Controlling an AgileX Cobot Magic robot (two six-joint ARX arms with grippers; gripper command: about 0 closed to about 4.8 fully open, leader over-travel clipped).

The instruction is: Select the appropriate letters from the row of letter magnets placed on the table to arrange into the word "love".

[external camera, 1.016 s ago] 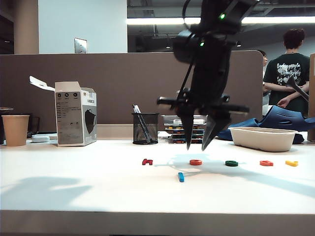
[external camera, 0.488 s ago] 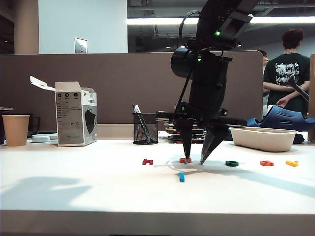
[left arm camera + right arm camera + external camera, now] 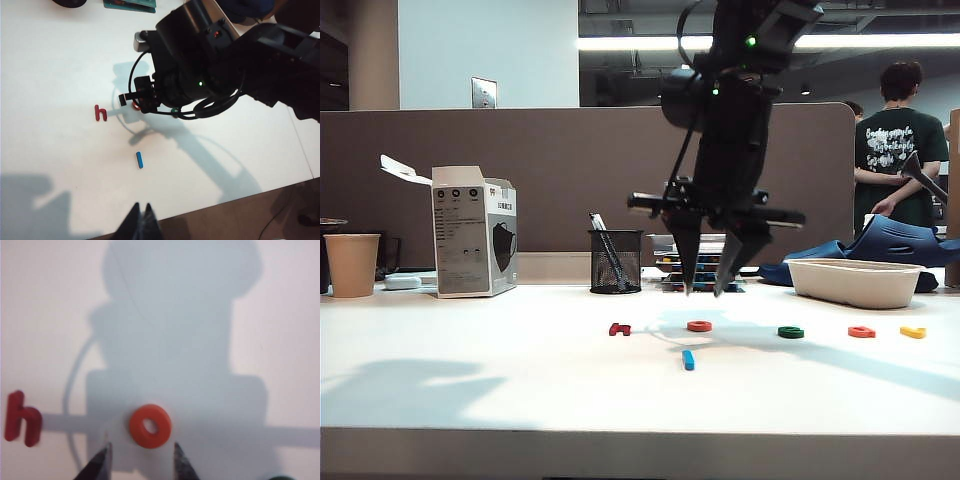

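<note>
Exterior view, table [image 3: 470, 385]: wide, plain white top with a thick pale front edge; soft shadows lie across it.
Landmark: orange-red ring [image 3: 699, 326], flat on the table, nothing touching it.
My right gripper [image 3: 704, 290]: hangs in the air above the ring, tips pointing down, clear of the surface; fingers spread apart, holding nothing. In the right wrist view the ring [image 3: 150, 425] lies between and just ahead of my two fingertips [image 3: 100, 460].
My left gripper [image 3: 141, 222]: high over the table's front edge, well apart from the ring; the two dark tips meet at a point, jaws together, nothing between them.
Blue bar [image 3: 688, 360]: just in front of the ring, nearer the front edge.
Dark red letter [image 3: 619, 329]: left of the ring; reads as an "h" [image 3: 100, 113] in the left wrist view.
Green letter [image 3: 790, 332]: right of the ring.
Second orange-red letter [image 3: 861, 331]: farther right.
Yellow letter [image 3: 912, 332]: farthest right.
Behind the ring: mesh pen cup [image 3: 615, 261], opened carton [image 3: 472, 240], paper cup [image 3: 351, 264], pale tray [image 3: 855, 281].
Room: grey partition [image 3: 520, 170] behind the table; a person in a dark shirt [image 3: 900, 140] stands beyond it, under a strip light.
</note>
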